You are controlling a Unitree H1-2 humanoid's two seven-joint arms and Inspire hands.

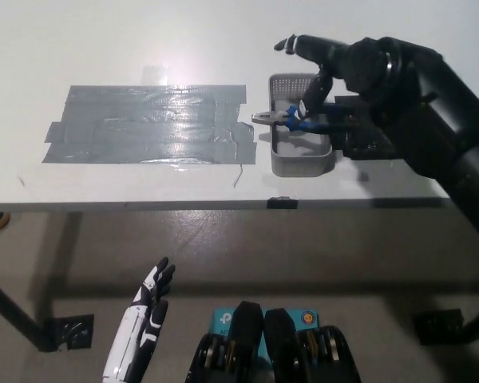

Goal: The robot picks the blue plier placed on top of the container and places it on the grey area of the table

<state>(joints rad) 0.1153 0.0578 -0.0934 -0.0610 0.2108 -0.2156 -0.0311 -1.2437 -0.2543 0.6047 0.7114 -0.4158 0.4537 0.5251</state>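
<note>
One blue plier (291, 118), upper centre, lies across the grey container (301, 159), not yet lifted. Right hand (327, 68) is spread above it, holding nothing. Grey area (148, 124), upper left, is unoccupied. Left hand (150, 302), lower left, rests open. Grasp and transfer remain.

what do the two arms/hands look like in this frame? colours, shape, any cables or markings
The right hand and its arm are matte black, the forearm a thick rounded shell, with pale fingertip pads. The left hand is white with black fingers and black patches on a slim white forearm. No cables are visible on either, but the white forearm has small printed markings.
</note>
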